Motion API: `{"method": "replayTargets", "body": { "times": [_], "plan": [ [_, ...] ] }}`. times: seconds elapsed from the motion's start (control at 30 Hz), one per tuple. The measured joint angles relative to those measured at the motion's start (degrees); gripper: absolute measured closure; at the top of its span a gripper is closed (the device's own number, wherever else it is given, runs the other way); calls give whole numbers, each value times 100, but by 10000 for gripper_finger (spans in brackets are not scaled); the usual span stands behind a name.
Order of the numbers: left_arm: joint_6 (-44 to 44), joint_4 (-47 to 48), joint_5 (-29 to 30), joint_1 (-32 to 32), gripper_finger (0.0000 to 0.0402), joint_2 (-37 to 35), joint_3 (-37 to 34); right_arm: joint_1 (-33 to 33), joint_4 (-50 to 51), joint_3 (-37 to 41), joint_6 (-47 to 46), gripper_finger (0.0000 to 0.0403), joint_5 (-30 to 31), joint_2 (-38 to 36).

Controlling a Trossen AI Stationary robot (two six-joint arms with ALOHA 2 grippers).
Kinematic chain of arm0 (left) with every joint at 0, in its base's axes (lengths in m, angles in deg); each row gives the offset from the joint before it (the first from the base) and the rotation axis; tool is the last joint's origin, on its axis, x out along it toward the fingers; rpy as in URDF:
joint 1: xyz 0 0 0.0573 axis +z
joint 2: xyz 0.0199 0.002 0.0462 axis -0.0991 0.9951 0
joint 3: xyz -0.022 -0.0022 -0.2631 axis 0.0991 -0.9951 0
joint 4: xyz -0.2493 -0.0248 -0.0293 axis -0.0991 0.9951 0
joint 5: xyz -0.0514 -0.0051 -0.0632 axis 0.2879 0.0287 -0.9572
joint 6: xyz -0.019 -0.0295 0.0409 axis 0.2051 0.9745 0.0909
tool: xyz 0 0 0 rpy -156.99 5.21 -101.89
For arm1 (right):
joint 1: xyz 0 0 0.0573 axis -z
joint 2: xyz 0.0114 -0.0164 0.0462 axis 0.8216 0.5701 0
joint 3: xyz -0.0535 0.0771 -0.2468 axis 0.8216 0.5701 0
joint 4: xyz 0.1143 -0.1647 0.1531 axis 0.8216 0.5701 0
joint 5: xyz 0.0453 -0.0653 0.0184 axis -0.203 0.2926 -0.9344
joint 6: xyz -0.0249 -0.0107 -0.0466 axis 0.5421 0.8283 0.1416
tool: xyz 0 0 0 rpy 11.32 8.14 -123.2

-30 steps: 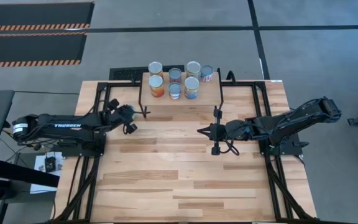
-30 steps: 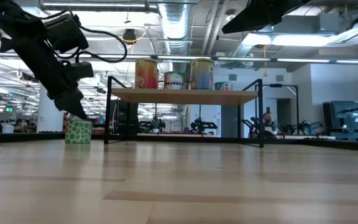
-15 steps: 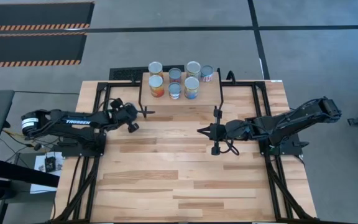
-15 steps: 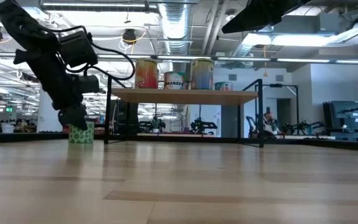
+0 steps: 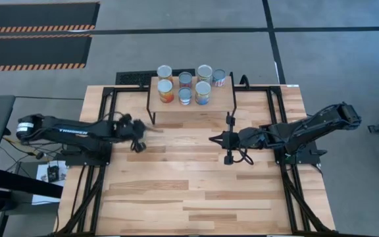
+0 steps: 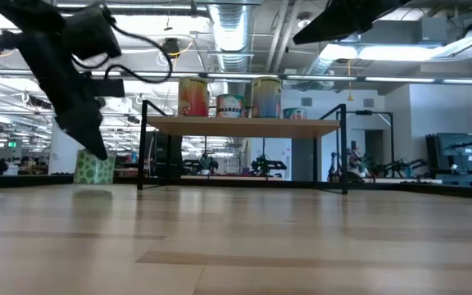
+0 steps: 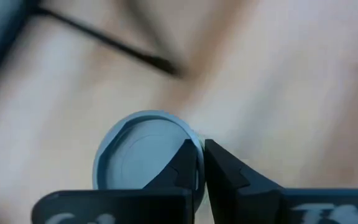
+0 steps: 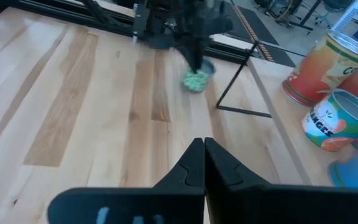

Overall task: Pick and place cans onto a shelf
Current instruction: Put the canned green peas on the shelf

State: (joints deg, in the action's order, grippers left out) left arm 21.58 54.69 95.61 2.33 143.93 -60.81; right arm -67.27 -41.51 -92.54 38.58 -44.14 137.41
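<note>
- The left gripper [image 7: 199, 163] has its fingers pinched together on the rim of the green can [image 6: 94, 168], which hangs tilted just beneath them, clear of the table [image 5: 196, 178].
- The right gripper [image 8: 202, 157] waits mid-table, fingers closed on nothing.
- Seven cans [image 5: 185, 80] stand on the shelf [image 5: 223, 99], beyond both sets of fingers.
</note>
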Motion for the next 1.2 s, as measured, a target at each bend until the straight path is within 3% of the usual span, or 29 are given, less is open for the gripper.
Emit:
{"method": "replayTargets", "body": {
  "times": [0.13, 0.23, 0.33, 0.57, 0.8, 0.97, 1.2],
  "plan": [
    [438, -515, -467, -1170, 399, -36, -7, -192, 40, 0, -7, 392, -1, 0],
    [493, -1744, -507, -1952, 399, 209, -4, -435, 300, 0, -197, 392, 4, 0],
    [268, -2878, -394, -2309, 399, 718, 70, -668, 394, 25, -545, 395, 4, 0],
    [-538, -3177, -123, -2045, 400, 2528, 1295, -1156, -53, 505, -1120, 398, 143, 2],
    [-1409, -3119, -699, -1564, 400, 3823, 2574, -1417, -19, 706, -1449, 398, 614, 2],
    [-1685, -2976, -979, -1290, 400, 4336, 3123, -1461, -15, 706, -1501, 398, 614, 2],
    [-1824, -2932, -1304, -1174, 383, 4558, 3274, -1323, -55, 706, -1772, 398, 612, 55]
  ]
}}
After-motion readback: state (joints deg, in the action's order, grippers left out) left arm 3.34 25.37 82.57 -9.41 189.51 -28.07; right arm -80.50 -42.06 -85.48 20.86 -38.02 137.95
